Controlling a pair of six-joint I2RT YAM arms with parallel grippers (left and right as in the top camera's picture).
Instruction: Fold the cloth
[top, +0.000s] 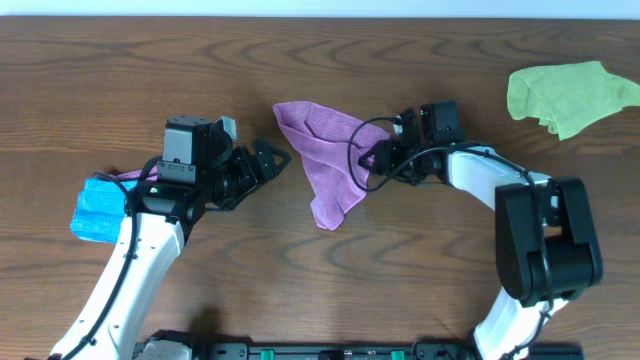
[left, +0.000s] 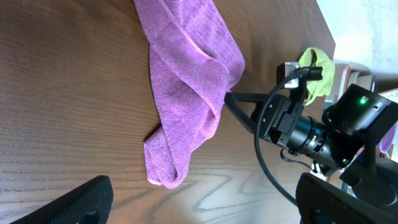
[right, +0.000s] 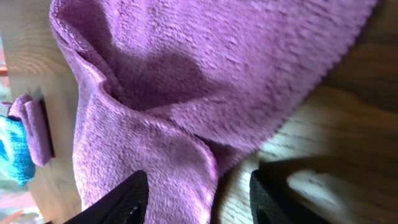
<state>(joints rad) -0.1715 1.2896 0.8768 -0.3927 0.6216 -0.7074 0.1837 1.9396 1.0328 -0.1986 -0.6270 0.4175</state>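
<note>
Presently the cloth (top: 325, 160) lies on the table (top: 120, 70) as a rumpled, part-doubled heap, broad at its far end and tapering to a rolled tip at its near end; no tag can be made out. The right gripper (right: 198, 183) is at the cloth's right edge, jaws partly apart and straddling a raised fold, with bare wood showing beside one finger, so nothing is clamped. The left gripper (top: 275, 160) stands just off the cloth's left side, jaws wide, holding nothing. A lime-green cloth (top: 565, 95) lies well to the cloth's right and a blue cloth (top: 98, 208) well to its left. Hazards, as judged: closing here may catch several bunched layers or only the top one. With no hold on the left side, a pull would then drag the whole heap, and any fold laid over these creases would sit skewed.
</note>
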